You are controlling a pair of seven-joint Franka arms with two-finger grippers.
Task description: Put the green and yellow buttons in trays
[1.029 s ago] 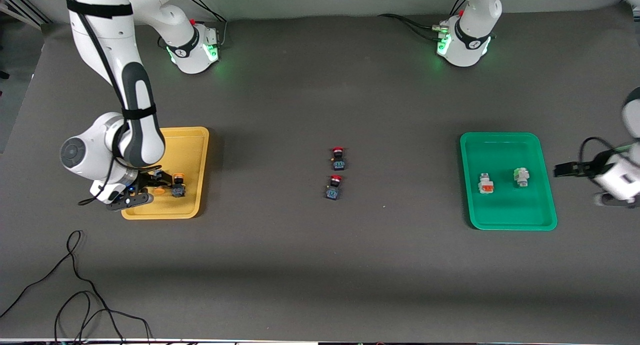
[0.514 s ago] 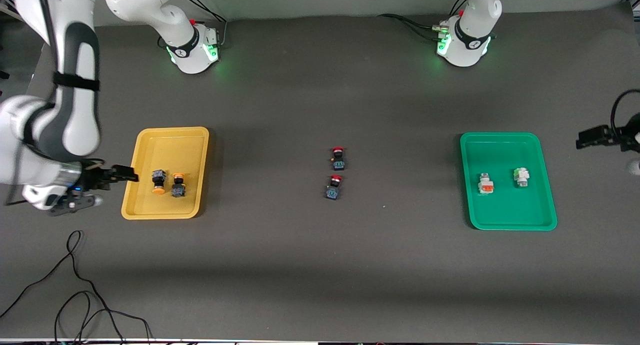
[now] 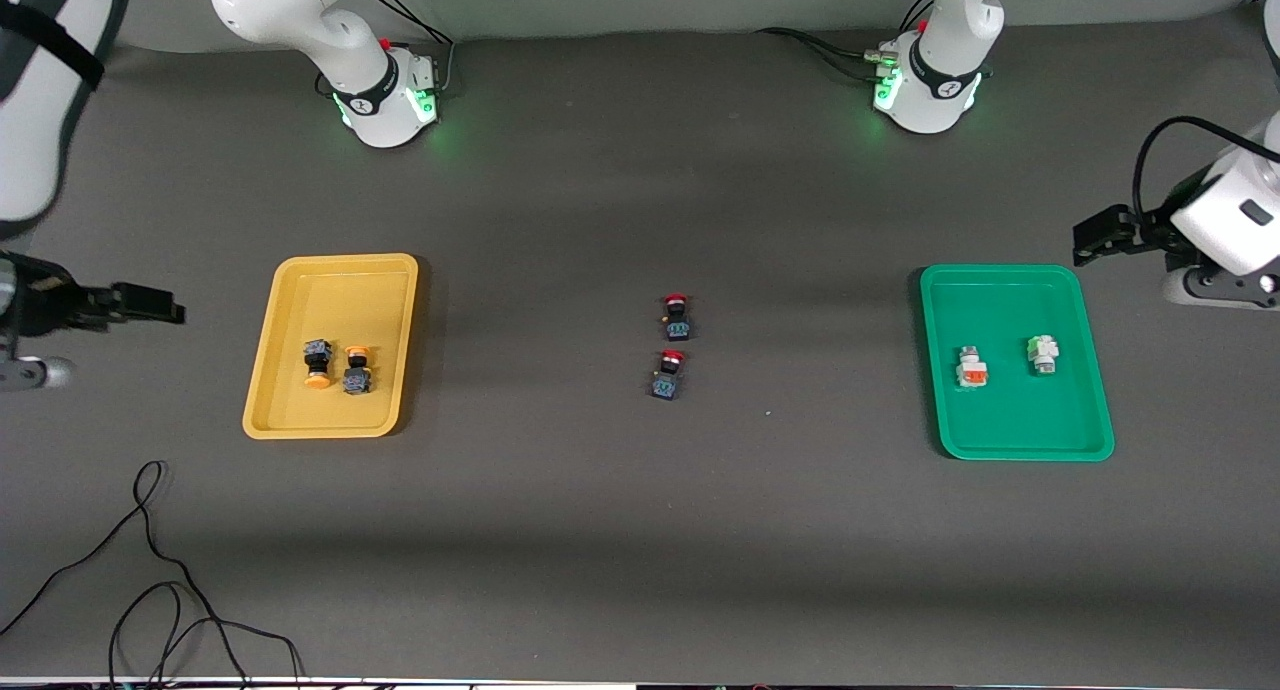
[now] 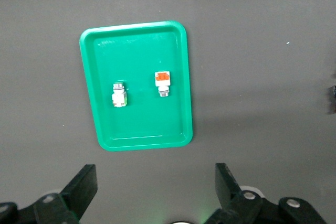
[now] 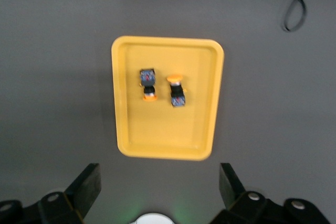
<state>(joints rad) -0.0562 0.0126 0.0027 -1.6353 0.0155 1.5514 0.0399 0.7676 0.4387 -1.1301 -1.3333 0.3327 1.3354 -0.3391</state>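
Two shallow trays are sitting on a dark grey table [image 3: 620, 530]. The yellow tray [image 3: 300, 425] is lying toward the right arm's end, and the green tray [image 3: 1020, 448] is lying toward the left arm's end.

Inside the yellow tray, two orange-yellow capped buttons are lying side by side, close together but not clearly touching: one button [image 3: 317, 362] nearer the tray's outer edge, the other button [image 3: 356, 370] nearer the table's middle. In the right wrist view they are showing as one [image 5: 148, 84] and the other [image 5: 177, 91], with the yellow tray [image 5: 131, 145] around them.

Inside the green tray, two white-bodied buttons are resting apart from each other: the orange-faced button [image 3: 971, 368] and the green-faced button [image 3: 1042, 354]. The left wrist view is showing the same orange-faced one [image 4: 163, 81] and green-faced one [image 4: 119, 94].

Two red-capped dark buttons, one [image 3: 677, 316] and another [image 3: 668, 375], are lying near each other on the bare table between the trays.

The right gripper [image 3: 150, 303] is hovering over bare table beside the yellow tray, its jaws spread apart and holding nothing. The left gripper [image 3: 1100, 235] is hovering over bare table beside the green tray, its jaws also spread wide and holding nothing.

A black cable [image 3: 150, 560] is looping on the table nearer the front camera than the yellow tray.
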